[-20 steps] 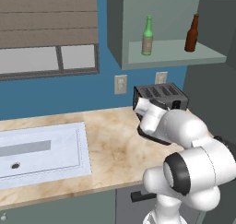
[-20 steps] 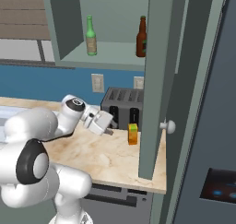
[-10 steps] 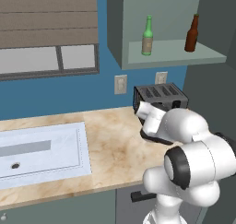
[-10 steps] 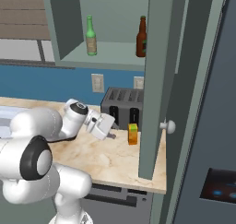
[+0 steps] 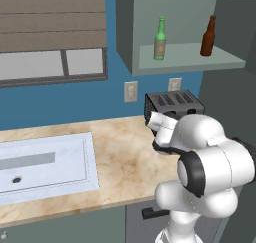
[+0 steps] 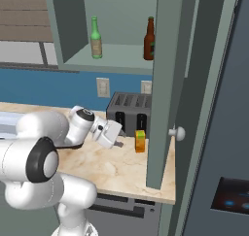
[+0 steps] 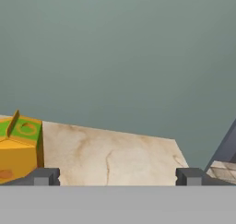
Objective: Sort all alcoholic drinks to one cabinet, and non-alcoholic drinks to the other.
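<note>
Two alcoholic drinks stand on the open upper cabinet's shelf: a green bottle (image 5: 160, 39) (image 6: 96, 38) and a brown bottle (image 5: 208, 37) (image 6: 149, 40). A small orange carton (image 6: 140, 141) (image 7: 18, 144), a non-alcoholic drink, stands on the counter in front of the toaster, beside the open cabinet door. My gripper (image 6: 118, 143) (image 7: 116, 177) hangs low over the counter just left of the carton, open and holding nothing. In the hand view the carton sits at the left fingertip (image 7: 44, 176), outside the gap.
The dark toaster (image 5: 172, 104) (image 6: 129, 113) stands against the wall behind my hand. The open cabinet door (image 6: 165, 84) hangs over the counter's right end, with the fridge (image 6: 223, 133) beyond. A sink (image 5: 45, 162) lies to the left in the marble counter (image 5: 125, 162).
The arm has leaned a little further over the counter toward the carton. The jaws have stayed open. The bottles and the carton have not moved.
</note>
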